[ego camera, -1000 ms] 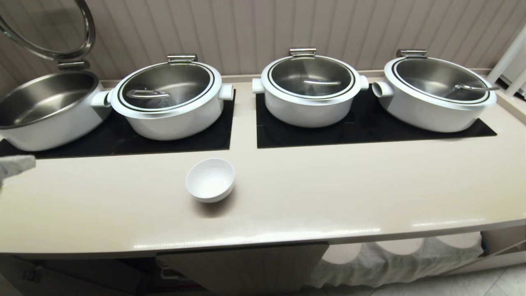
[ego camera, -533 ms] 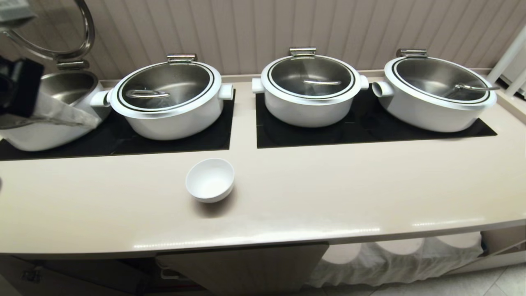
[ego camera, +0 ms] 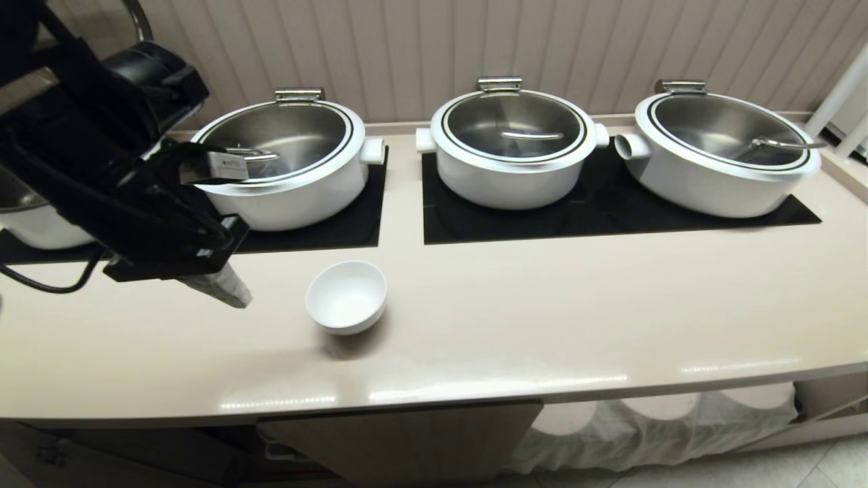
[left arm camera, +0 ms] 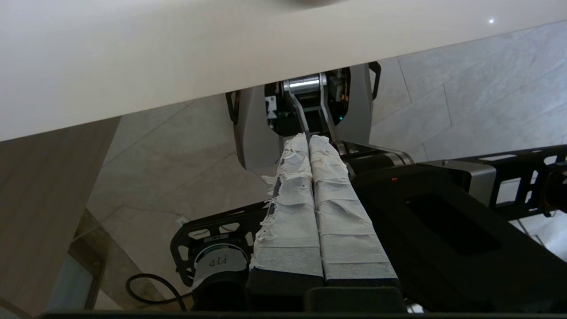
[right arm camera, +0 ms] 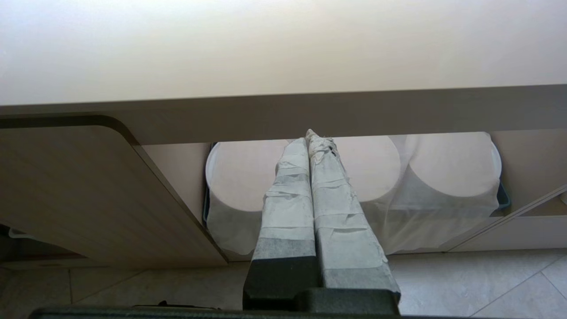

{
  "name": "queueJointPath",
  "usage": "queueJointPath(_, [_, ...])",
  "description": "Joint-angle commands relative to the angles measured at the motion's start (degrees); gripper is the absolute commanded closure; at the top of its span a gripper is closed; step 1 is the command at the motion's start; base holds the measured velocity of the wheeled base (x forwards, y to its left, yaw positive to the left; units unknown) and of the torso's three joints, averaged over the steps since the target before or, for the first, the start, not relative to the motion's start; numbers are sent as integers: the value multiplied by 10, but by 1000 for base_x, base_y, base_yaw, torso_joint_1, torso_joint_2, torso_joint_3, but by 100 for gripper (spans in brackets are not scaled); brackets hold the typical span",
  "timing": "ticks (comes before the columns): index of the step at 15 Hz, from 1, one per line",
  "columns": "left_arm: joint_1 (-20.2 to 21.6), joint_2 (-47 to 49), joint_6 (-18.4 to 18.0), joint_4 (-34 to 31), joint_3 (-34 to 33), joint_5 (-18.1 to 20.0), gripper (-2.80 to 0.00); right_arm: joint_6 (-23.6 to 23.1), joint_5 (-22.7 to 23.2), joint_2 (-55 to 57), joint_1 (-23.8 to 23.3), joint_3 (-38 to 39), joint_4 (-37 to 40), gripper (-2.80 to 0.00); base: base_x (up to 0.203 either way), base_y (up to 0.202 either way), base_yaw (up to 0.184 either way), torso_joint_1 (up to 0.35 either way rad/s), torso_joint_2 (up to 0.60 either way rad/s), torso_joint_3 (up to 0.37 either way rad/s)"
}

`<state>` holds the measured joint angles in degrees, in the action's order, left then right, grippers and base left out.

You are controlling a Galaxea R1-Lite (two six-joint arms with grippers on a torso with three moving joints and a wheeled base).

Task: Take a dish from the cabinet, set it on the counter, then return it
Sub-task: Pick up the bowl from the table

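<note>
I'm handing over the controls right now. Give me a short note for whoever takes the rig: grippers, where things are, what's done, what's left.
Left gripper: shut, empty, above the counter just left of the dish.
Right gripper: shut, empty, parked low in front of the cabinet, below the counter edge.
Small plain white round ceramic bowl: upright on the cream-white slab counter, in front of the lidded white pots.
Beige cabinet door stands open below.
Done: dish out and set down.
Left: open the left gripper, grasp the bowl, return it to the cabinet.

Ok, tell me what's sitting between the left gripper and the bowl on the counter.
Nothing visible. The left gripper, shut, hangs beside the bowl, with only bare counter between them. The pots stand farther back.
</note>
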<state>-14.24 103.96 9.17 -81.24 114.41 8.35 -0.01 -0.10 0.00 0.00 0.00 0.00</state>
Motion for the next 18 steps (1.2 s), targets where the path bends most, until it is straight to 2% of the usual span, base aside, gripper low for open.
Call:
queueJointPath(1, [-7,42,9,-3,0,0,0,0,0,0,0,0,0,0,0,0,0,0,0,0])
queueJointPath(3, [-9,54,12,-2,0,1,0,0,0,0,0,0,0,0,0,0,0,0,0,0])
queueJointPath(4, [-10,58,12,2,0,2,-280,0,0,0,0,0,0,0,0,0,0,0,0,0])
queueJointPath(7, [-17,65,32,12,0,1,-280,-1,0,0,0,0,0,0,0,0,0,0,0,0])
queueJointPath(10, [-18,67,33,16,1,2,-280,-1,0,0,0,0,0,0,0,0,0,0,0,0])
queueJointPath(13, [-19,83,50,71,0,5,-280,0,0,0,0,0,0,0,0,0,0,0,0,0])
queueJointPath(16, [-19,106,59,79,0,-1,-280,0,0,0,0,0,0,0,0,0,0,0,0,0])
queueJointPath(18, [-18,122,58,79,0,-24,-280,-1,0,0,0,0,0,0,0,0,0,0,0,0])
